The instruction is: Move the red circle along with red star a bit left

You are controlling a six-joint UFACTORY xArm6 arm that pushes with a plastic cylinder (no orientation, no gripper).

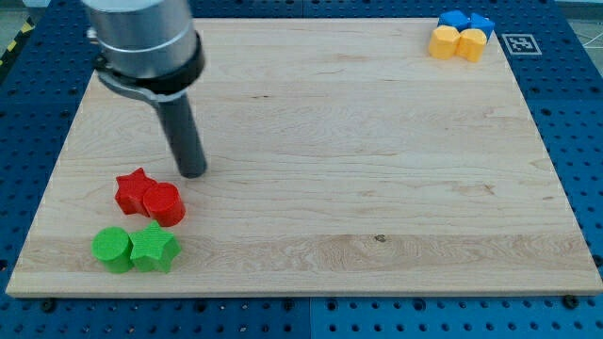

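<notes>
The red star (pixel 132 190) and the red circle (pixel 163 202) lie touching each other at the lower left of the wooden board (pixel 358 160), the star to the left of the circle. My tip (pixel 192 172) rests on the board just above and to the right of the red circle, a small gap away from it. The rod rises from the tip up to the grey arm at the view's top left.
A green circle (pixel 112 249) and a green star (pixel 154 249) sit side by side just below the red pair. Two yellow blocks (pixel 457 43) and two blue blocks (pixel 466 22) sit at the top right corner, beside a printed marker (pixel 518 43).
</notes>
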